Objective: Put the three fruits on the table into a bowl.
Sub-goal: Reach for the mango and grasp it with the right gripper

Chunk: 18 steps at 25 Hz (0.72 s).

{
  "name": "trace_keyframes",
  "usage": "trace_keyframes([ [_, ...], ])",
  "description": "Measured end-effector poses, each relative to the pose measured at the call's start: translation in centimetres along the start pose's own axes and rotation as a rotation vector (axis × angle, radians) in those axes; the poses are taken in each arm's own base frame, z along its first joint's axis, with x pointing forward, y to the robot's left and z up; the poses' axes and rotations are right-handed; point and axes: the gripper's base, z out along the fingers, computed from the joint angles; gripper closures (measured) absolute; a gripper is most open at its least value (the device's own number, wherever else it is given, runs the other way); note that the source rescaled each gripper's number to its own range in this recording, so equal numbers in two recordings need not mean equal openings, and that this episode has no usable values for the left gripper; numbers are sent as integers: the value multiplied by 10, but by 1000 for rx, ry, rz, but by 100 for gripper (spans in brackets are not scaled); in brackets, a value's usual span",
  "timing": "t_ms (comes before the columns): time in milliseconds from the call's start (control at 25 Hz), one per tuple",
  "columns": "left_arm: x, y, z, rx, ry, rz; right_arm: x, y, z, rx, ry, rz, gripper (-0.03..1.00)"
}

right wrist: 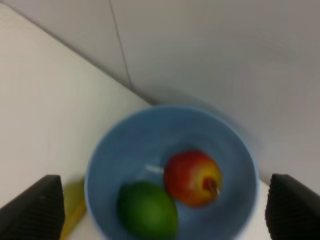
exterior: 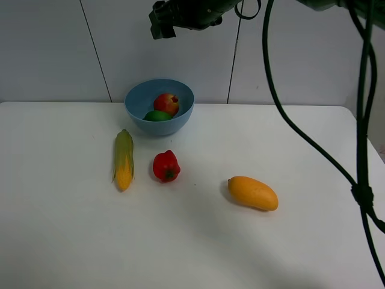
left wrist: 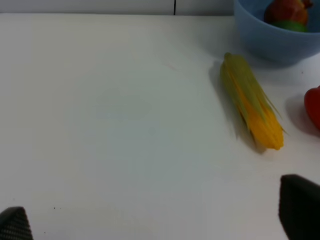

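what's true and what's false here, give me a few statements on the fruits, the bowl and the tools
1. The apple and the lime both lie in the light blue bowl. True.
2. All three fruits are in the bowl. False: the mango lies on the table, well apart from the bowl.
3. The red bell pepper lies on the table between the corn cob and the mango. True.
4. A tool is shut on a fruit. False: the right tool, over the bowl, and the left tool, well away from the corn cob, are both open and hold nothing.
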Motion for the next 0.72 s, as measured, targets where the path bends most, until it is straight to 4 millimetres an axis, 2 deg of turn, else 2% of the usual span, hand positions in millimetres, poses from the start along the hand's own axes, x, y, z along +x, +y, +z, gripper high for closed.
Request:
trace_keyframes([
  [120, 0, 0, 0, 0, 0, 0, 19, 0, -21, 19, 51, -14, 56],
  [200, 0, 0, 0, 0, 0, 0, 40, 0, -32, 26, 100, -15, 56],
  [320, 0, 0, 0, 0, 0, 0, 82, -1, -46, 45, 194, -25, 56],
  [400, 0, 0, 0, 0, 0, 0, 112, -3, -49, 59, 262, -35, 56],
  [440, 0, 0, 0, 0, 0, 0, 133, -4, -47, 64, 314, -39, 55],
  [600, 0, 0, 0, 0, 0, 0, 194, -8, -39, 69, 485, -33, 55],
  [720, 0, 0, 0, 0, 0, 0, 220, -8, -38, 65, 549, -12, 55],
])
